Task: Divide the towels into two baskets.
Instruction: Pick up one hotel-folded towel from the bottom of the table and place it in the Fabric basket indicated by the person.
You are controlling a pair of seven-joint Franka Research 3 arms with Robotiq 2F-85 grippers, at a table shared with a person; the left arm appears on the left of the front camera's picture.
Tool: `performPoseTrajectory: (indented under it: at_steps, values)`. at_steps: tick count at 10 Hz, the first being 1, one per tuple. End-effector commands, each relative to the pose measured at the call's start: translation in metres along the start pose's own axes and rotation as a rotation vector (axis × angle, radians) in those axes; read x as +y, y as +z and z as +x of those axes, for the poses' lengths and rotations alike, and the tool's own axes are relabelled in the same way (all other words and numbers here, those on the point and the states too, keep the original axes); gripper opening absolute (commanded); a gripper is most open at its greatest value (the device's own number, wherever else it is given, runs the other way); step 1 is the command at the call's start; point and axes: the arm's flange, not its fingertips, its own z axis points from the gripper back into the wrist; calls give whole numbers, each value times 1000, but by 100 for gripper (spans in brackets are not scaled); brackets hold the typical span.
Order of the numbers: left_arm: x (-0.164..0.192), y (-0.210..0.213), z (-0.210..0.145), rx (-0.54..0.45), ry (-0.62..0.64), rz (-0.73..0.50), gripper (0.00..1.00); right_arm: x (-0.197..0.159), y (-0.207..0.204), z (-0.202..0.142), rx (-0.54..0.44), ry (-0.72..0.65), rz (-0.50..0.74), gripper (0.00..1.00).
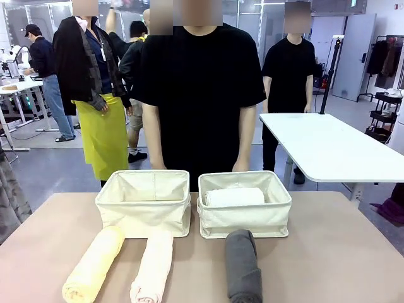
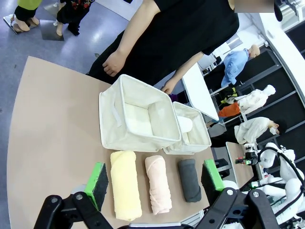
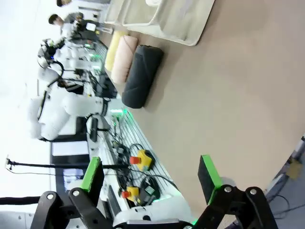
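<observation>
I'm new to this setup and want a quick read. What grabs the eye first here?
Three rolls lie in a row at the near side of the table: a pale yellow towel, a pale pink towel and a dark grey towel. Behind them two cream bins stand side by side: the left basket is empty, the right basket holds a white towel. A person in black stands just beyond.

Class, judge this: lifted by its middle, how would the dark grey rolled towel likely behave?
The dark grey towel looks like soft terry, so its ends would probably sag. As a roll on the flat table, it may roll or unwind if nudged.
</observation>
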Motion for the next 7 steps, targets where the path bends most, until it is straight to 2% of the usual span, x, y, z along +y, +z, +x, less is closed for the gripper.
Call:
performPoseTrajectory:
  at_steps: [1, 3, 4, 7]
  values:
    - [0, 0, 3, -12, 0, -18, 100, -7, -7, -15, -38, -26, 82, 100]
    - [0, 0, 3, -12, 0, -18, 100, -21, -13, -8, -72, -20, 124, 100]
    - [0, 0, 3, -12, 0, -18, 100, -14, -4, -20, -36, -43, 63, 100]
    - [0, 0, 3, -12, 0, -18, 100, -14, -4, -20, -36, -43, 63, 100]
